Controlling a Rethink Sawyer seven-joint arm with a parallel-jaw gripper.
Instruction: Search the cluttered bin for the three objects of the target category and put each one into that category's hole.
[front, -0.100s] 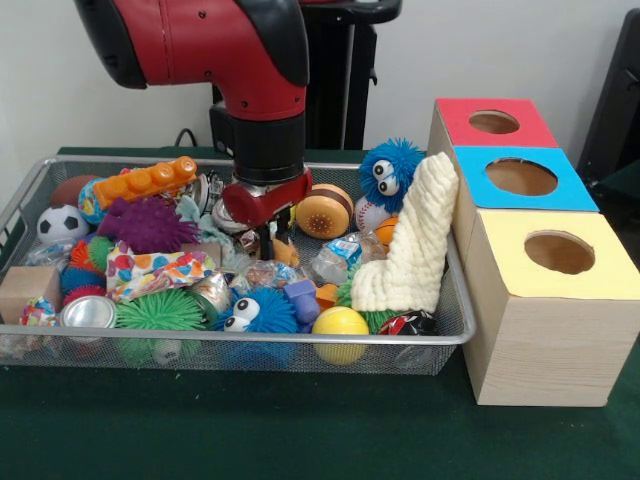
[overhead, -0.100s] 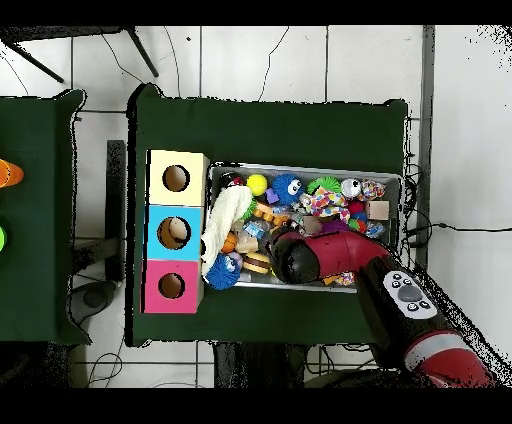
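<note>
1. While the arm reaches down into the wire bin (front, -0.100s: 455, 335), the gripper (front, -0.100s: 268, 238) sits low in the clutter at the bin's middle; can't tell whether it's open or closed, toys hide the tips.
2. Red wrist piece (front, -0.100s: 262, 203) hangs just above the pile, beside the wooden burger toy (front, -0.100s: 324, 211).
3. Bin contents: orange caterpillar toy (front, -0.100s: 150, 181), purple spiky ball (front, -0.100s: 148, 224), soccer ball (front, -0.100s: 61, 223), green spiky ball (front, -0.100s: 160, 310), yellow ball (front, -0.100s: 340, 322), blue fuzzy googly-eyed ball (front, -0.100s: 389, 172), cream knitted piece (front, -0.100s: 412, 245) leaning on the bin's side.
4. Sorting box touches the bin: red hole (front, -0.100s: 494, 122), blue hole (front, -0.100s: 521, 177), yellow hole (front, -0.100s: 559, 252).
5. Target category not identifiable.
</note>
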